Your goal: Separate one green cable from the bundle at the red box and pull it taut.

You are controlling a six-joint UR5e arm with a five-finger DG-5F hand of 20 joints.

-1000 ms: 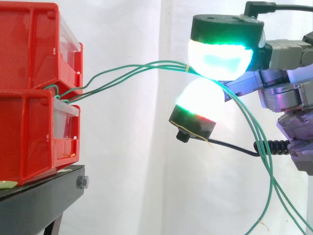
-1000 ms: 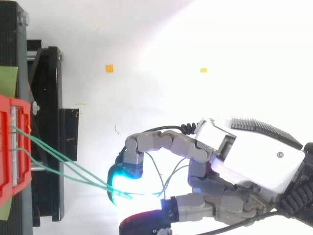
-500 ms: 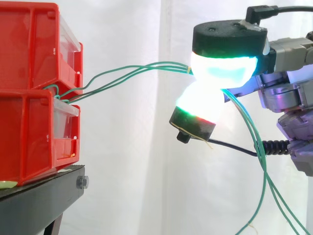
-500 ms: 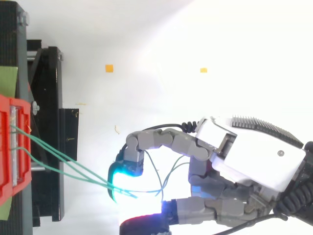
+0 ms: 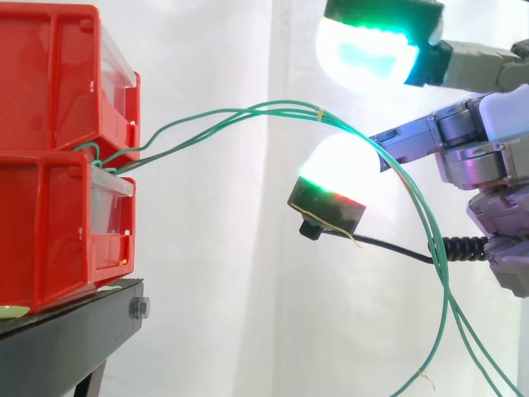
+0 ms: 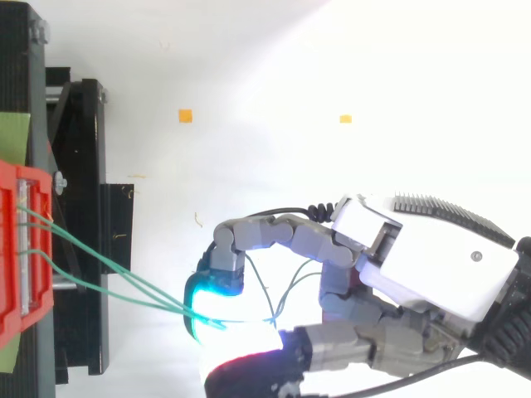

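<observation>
The robot hand [image 6: 415, 265] reaches in from the right, clear of the black stand [image 5: 74, 335]. Seen from the side, its two glowing fingertip pads stand apart, one high [image 5: 368, 50] and cut by the top edge, one lower [image 5: 335, 169]. Nothing is pinched, so the grip is loose and open.

At the left edge of the stand sit two stacked bins, the upper red bin [image 5: 50, 74] on the lower red bin [image 5: 41, 231].

The green cables [image 5: 223, 116] come out at the front of the bins, where the two meet. They arch up and to the right as a close bundle, pass through the gap between the two pads just above the lower one, then drop along the front of the robot hand and run off the bottom right corner. They hang in a slack curve.

A small pale tie [image 5: 318, 113] sits on the bundle just short of the pads.

From above, the cables [image 6: 108, 274] fan out from the bin and vanish into the glare under the bent finger. There I cannot tell whether they touch a pad, or whether any one strand lies apart from the others.
</observation>
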